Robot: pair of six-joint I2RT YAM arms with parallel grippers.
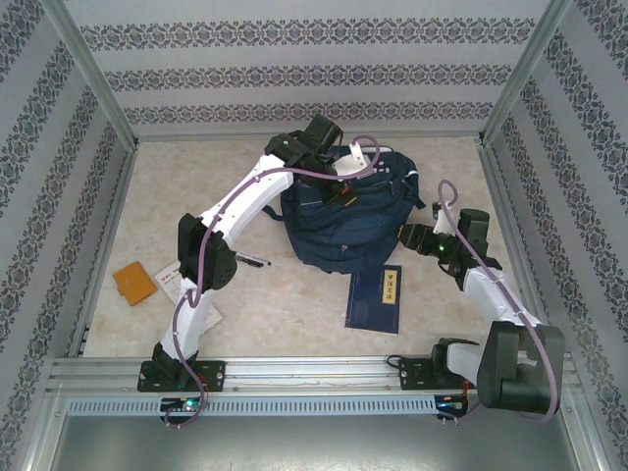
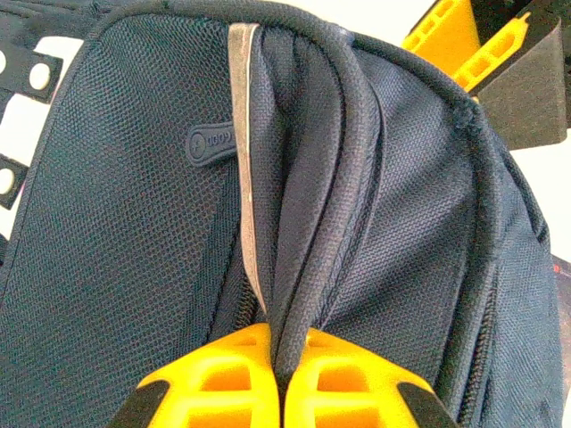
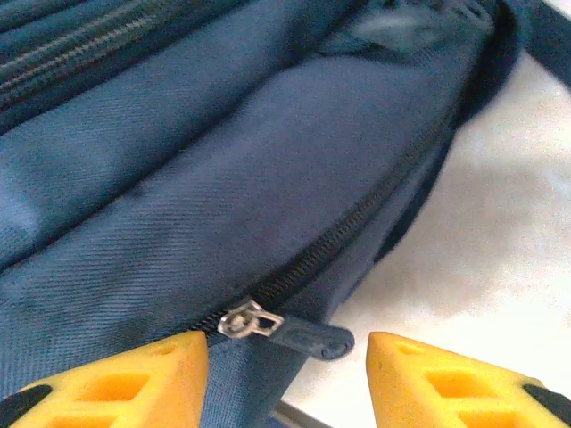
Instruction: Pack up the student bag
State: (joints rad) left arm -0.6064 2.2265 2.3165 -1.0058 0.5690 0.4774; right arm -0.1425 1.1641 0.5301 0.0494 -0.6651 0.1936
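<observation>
Loads of bare surface (image 1: 186, 177) in the far left corner, and a bit more in the far right one. The student bag (image 1: 343, 231) hogs the middle, with the left arm (image 1: 240, 206) arching over from near left onto its far end. The right arm (image 1: 491, 294) blocks the gap on the bag's right. On the near side, a navy book (image 1: 375, 299) sits just beside the bag, with a pen (image 1: 252, 261) and an orange pad (image 1: 133, 283) off left.

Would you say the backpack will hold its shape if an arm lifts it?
Probably not. The student bag looks soft: its fabric creases where the left gripper pinches it, so it would likely sag. It lies slumped, suggesting little inside, so probably light.
</observation>
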